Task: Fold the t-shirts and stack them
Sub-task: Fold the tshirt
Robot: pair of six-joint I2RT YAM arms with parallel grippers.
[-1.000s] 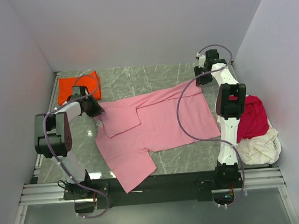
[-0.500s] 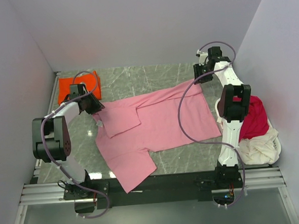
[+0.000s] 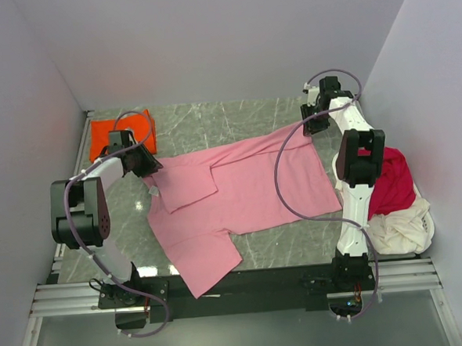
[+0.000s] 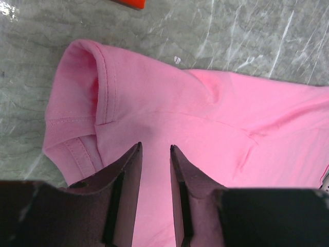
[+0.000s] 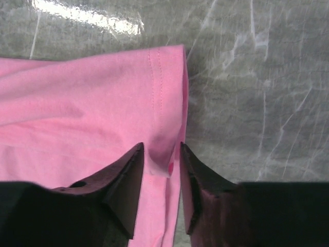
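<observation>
A light pink t-shirt (image 3: 240, 188) lies spread across the table, with its left sleeve folded in over the chest. My left gripper (image 3: 147, 166) hovers just above the shirt's upper left corner. In the left wrist view its jaws (image 4: 155, 147) stand a little apart over flat pink cloth (image 4: 205, 118), open. My right gripper (image 3: 313, 126) is at the far right hem corner. Its jaws (image 5: 162, 146) are partly apart, astride a raised pucker of the pink hem (image 5: 77, 103). A folded orange-red t-shirt (image 3: 123, 134) lies at the back left.
A crimson t-shirt (image 3: 392, 183) and a cream one (image 3: 399, 229) are heaped at the right edge beside the right arm. The pink shirt's lower sleeve (image 3: 209, 260) hangs near the front edge. Grey walls close in the table on three sides.
The left arm's elbow has shifted slightly left, and the right wrist has moved a little over the hem corner. The pink shirt lies as before.
</observation>
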